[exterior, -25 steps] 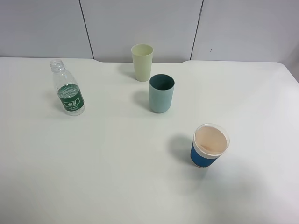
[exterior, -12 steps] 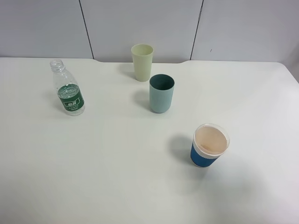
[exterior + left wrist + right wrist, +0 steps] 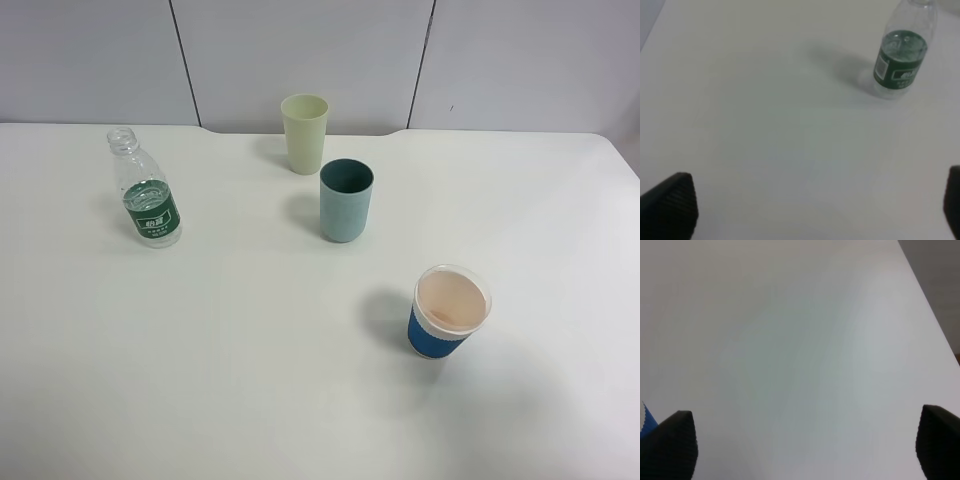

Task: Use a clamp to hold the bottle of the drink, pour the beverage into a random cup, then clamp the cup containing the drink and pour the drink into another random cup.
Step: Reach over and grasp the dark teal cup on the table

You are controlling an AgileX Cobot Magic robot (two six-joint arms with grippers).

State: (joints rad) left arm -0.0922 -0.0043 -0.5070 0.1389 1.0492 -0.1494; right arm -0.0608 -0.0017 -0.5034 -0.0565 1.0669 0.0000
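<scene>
At the far left of the table (image 3: 200, 380) the bottle (image 3: 148, 190) stands upright and uncapped, well apart from everything else. Nothing holds it, so the first step, clamping it, looks not yet begun. The left gripper (image 3: 812, 202) hangs over bare tabletop with its jaws spread wide and nothing between them. In its wrist view the bottle sits ahead and off to one side, so the arm would do well to line the jaws up on it first. It should then come in level and close across the green label, where the body is straight, rather than on the ribbed neck. A gentle squeeze seems wise: the thin plastic will likely give, and with no cap a hard pinch could push the beverage up and out. Towards the middle, the pale yellow-green tumbler (image 3: 304, 132) stands at the back and the teal tumbler (image 3: 346, 200) close in front of it, apparently not touching. The pour is best aimed at the teal one's centre, with the neck kept low over its rim. Further right and nearer the camera stands the blue-sleeved paper cup (image 3: 448, 312), which could also take a pour. The right gripper (image 3: 805, 440) is likewise parted and empty over bare table.
</scene>
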